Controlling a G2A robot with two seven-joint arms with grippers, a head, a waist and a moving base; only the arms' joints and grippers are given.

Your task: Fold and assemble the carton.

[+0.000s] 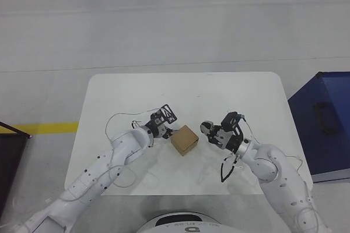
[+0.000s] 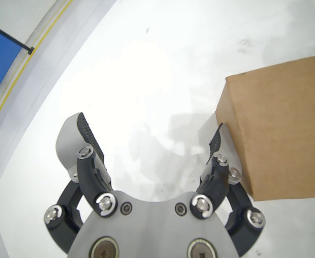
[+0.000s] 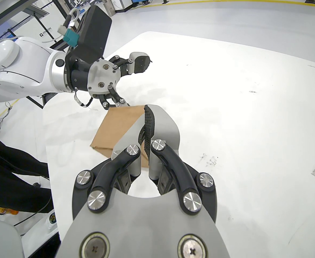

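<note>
A brown carton [image 1: 185,140] stands closed up as a small box in the middle of the white table [image 1: 233,93]. My left gripper [image 1: 164,119] is open at the carton's left side. In the left wrist view one fingertip [image 2: 216,138] rests against the edge of the carton [image 2: 275,140], and the other fingertip [image 2: 89,132] is over bare table. My right gripper [image 1: 207,130] sits just right of the carton with its fingers shut and nothing between them. In the right wrist view the right gripper [image 3: 146,124] partly hides the carton [image 3: 117,130], and the open left gripper [image 3: 131,84] shows beyond it.
A blue bin [image 1: 332,125] stands off the table's right edge. A dark frame [image 1: 3,151] stands at the left, next to a yellow floor line [image 1: 46,127]. Bare tabletop lies behind and in front of the carton.
</note>
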